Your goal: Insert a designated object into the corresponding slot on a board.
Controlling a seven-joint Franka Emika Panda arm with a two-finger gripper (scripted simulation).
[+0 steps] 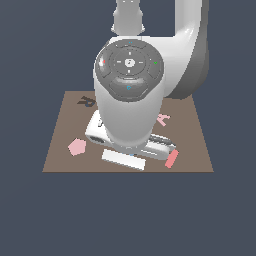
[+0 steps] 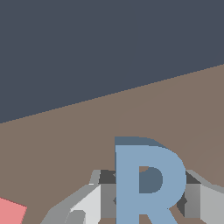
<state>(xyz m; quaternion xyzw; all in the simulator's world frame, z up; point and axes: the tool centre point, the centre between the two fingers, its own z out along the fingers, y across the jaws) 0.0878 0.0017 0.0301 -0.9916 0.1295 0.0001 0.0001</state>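
Note:
In the wrist view the light-blue letter R (image 2: pixel 148 183) stands between my two fingers. One grey finger (image 2: pixel 107 197) presses its straight side and the other finger (image 2: pixel 192 199) its round side. So my gripper (image 2: pixel 149 199) is shut on the letter over the brown board (image 2: pixel 65 153). In the exterior view the arm's bulk covers the letter and the fingers; only the white hand (image 1: pixel 130 147) shows above the board (image 1: pixel 60 155). The dark R-shaped slot (image 1: pixel 87 101) lies at the board's far corner on the exterior view's left, apart from the hand.
A pink pentagon piece (image 1: pixel 77 146) lies on the board at the exterior view's left; a pink corner (image 2: pixel 11 212) shows in the wrist view. A pale pink letter A (image 1: pixel 163 119) and a red piece (image 1: pixel 171 159) lie at the right. The board's edge (image 2: pixel 109 94) runs close by.

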